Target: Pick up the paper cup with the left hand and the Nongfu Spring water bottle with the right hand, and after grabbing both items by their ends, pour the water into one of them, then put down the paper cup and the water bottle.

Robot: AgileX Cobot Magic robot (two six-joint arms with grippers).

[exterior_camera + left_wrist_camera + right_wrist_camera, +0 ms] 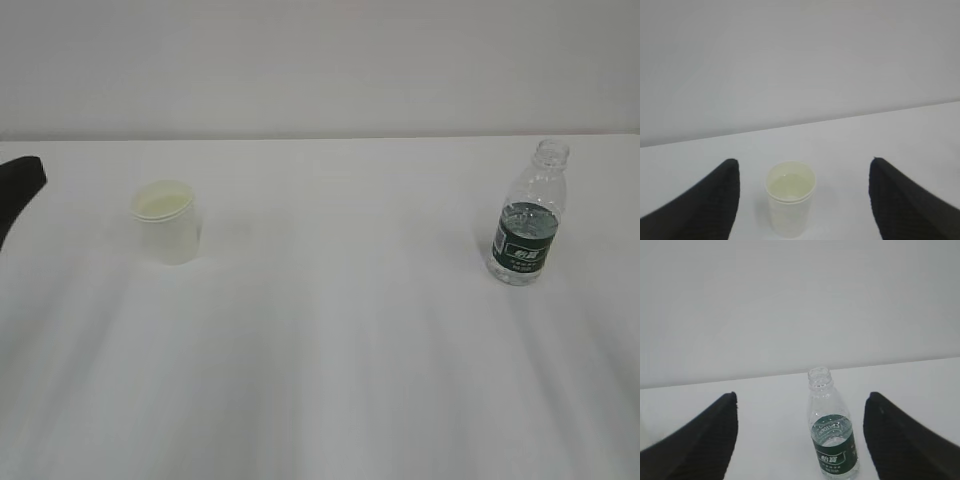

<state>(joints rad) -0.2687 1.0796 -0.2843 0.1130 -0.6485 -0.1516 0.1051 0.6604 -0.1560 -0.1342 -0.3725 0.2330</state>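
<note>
The white paper cup [167, 222] stands upright on the left of the table, its inside pale cream. In the left wrist view the paper cup [790, 200] sits ahead between the two black fingers, touching neither. My left gripper [803, 161] is open, and only a black tip [22, 182] of it shows at the exterior view's left edge. The uncapped water bottle [529, 222] stands upright on the right, with water up to the top of its dark green label. My right gripper [802, 394] is open, and the bottle [832, 437] stands apart from its fingers, nearer the right one.
The white table [340, 340] runs back to a plain pale wall [320, 60]. A wide stretch of bare tabletop lies between cup and bottle.
</note>
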